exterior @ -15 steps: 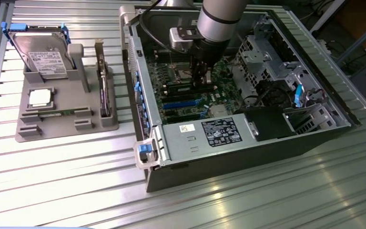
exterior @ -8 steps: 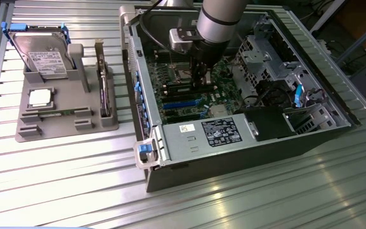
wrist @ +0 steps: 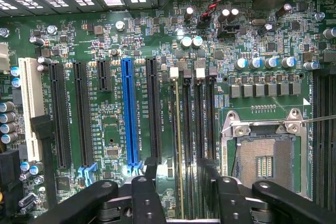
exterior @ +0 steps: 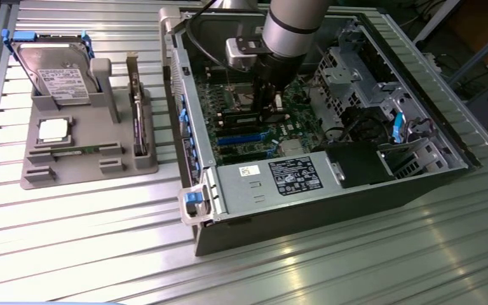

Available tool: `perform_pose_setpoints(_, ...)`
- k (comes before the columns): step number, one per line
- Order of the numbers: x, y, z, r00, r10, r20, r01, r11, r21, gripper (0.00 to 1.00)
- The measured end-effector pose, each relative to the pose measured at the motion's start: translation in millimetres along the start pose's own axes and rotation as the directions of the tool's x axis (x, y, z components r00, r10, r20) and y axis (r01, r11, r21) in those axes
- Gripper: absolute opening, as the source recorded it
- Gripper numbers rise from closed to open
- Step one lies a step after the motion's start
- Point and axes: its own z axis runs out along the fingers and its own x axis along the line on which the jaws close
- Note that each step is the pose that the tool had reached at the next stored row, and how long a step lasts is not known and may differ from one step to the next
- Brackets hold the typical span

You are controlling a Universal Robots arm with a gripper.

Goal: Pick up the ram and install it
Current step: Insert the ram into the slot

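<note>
Inside an open computer case (exterior: 253, 213) on a ribbed metal bench (exterior: 100, 248), the arm's end effector (exterior: 268, 111) hangs low over the green motherboard (wrist: 105, 40), at the row of memory slots. In the wrist view the ram (wrist: 177, 145) appears edge-on as a thin gold-green strip running along the slot nearest the long black expansion slots, with a white latch at its far end. The end effector (wrist: 179, 169) straddles that strip with its jaws set wide; its dark fingers (wrist: 150, 182) stand apart from the strip, with open space on either side. From the exterior view the ram (exterior: 242, 117) reads as a dark bar lying along the slots just beside the end effector, though how deep it sits cannot be told. An empty processor socket (wrist: 265, 161) with its metal frame lies on one side of the slots, and a blue expansion slot (wrist: 129, 114) on the other. At the exterior view's left, a grey holder (exterior: 83, 166) carries a hard drive (exterior: 58, 73), a square silver processor (exterior: 55, 129) and another thin board (exterior: 138, 121) standing on edge. A labelled power supply (exterior: 286, 178) fills the case's near end.
</note>
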Motion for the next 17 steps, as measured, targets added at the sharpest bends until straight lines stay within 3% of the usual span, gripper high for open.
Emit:
perform_pose_setpoints(3,0.0,0.0,-1.2,1.0,0.0,-0.0001,0.0,1.0,0.0,0.45)
perform_pose_setpoints(5,0.0,0.0,-7.9,1.0,0.0,-0.0001,0.0,1.0,0.0,0.45)
perform_pose_setpoints(17,0.3,0.1,-67.2,1.0,0.0,0.0,0.0,1.0,0.0001,0.45)
